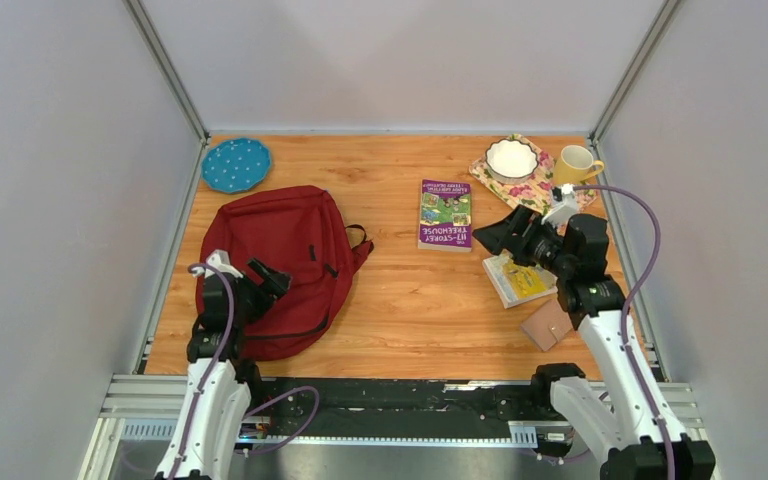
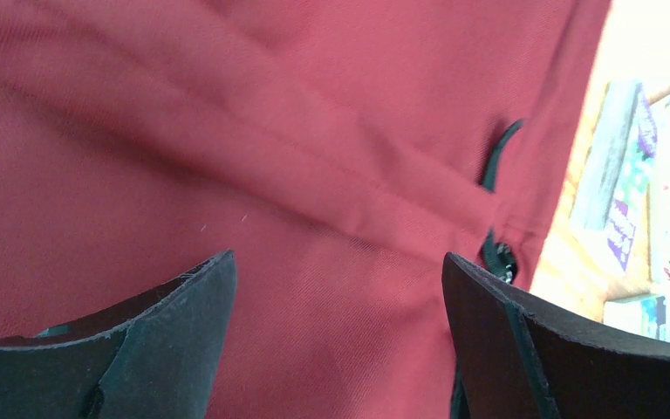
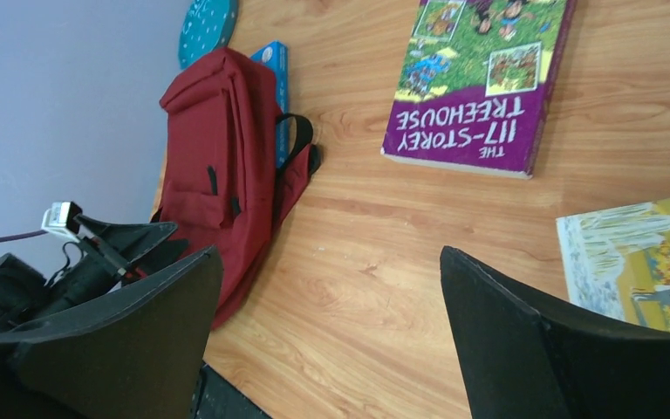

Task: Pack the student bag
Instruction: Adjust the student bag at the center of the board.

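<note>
Student bag (image 1: 285, 250) flat on the left half of the desk (image 1: 410, 320), dark red, with a black strap loop poking out at its right edge. Just beyond its far-left corner, a teal dotted plate (image 1: 236, 164).

Left claw (image 1: 268, 279) low over the bag's near part, jaws spread wide, nothing between them, only red fabric and a fold beneath. Impossible to tell whether touching the cloth. A black zipper (image 2: 497, 253) just to the right of the fingers in the wrist view.

Right claw (image 1: 493, 234) over bare wood right of centre, pointing left, wide open and empty. Just to its far left, a purple book (image 1: 446, 213); under the right wrist, a yellow-covered book (image 1: 520, 280). Nearer, by the right edge, a small tan wallet (image 1: 547, 325).

At the far right corner, a floral mat (image 1: 538, 192) bearing a white bowl (image 1: 511, 158), with a yellow mug (image 1: 576, 163) beside the bowl.
</note>
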You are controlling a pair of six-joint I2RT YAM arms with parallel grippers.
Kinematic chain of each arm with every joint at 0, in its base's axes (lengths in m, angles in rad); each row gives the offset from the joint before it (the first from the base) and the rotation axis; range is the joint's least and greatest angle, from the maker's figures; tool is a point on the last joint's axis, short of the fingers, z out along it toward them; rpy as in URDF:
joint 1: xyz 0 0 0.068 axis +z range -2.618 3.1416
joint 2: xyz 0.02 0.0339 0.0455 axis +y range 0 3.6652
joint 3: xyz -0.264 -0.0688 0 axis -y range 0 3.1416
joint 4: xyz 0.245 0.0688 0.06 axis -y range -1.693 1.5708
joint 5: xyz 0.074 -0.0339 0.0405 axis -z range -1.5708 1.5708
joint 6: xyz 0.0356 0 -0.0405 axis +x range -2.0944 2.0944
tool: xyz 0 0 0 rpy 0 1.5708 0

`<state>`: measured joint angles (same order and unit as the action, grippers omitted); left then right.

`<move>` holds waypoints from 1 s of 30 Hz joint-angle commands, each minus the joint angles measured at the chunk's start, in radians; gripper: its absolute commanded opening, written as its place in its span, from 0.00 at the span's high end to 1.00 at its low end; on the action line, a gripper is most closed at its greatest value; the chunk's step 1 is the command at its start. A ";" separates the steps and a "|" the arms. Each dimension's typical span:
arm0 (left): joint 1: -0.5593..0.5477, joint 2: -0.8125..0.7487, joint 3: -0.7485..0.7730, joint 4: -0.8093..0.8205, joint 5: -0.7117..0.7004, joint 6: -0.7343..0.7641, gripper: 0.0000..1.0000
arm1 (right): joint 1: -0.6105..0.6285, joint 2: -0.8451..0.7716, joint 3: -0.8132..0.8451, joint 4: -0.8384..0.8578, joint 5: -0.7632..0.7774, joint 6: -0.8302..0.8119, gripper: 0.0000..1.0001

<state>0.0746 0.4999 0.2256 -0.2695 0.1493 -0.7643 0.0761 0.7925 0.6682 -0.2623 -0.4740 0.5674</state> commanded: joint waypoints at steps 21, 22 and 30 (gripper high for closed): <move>0.005 -0.250 0.294 -0.431 -0.142 0.149 0.05 | 0.491 0.856 0.424 0.255 0.042 0.088 0.09; 0.005 -0.239 0.311 -0.435 -0.133 0.166 0.05 | 0.501 0.894 0.444 0.283 0.043 0.086 0.10; 0.004 -0.213 0.379 -0.436 -0.096 0.273 0.05 | 0.554 1.207 0.632 0.422 -0.066 0.144 0.11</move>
<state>0.0746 0.2749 0.5655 -0.6834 0.0288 -0.5755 0.6102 1.9236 1.2133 0.0292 -0.4713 0.6643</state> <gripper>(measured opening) 0.947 0.895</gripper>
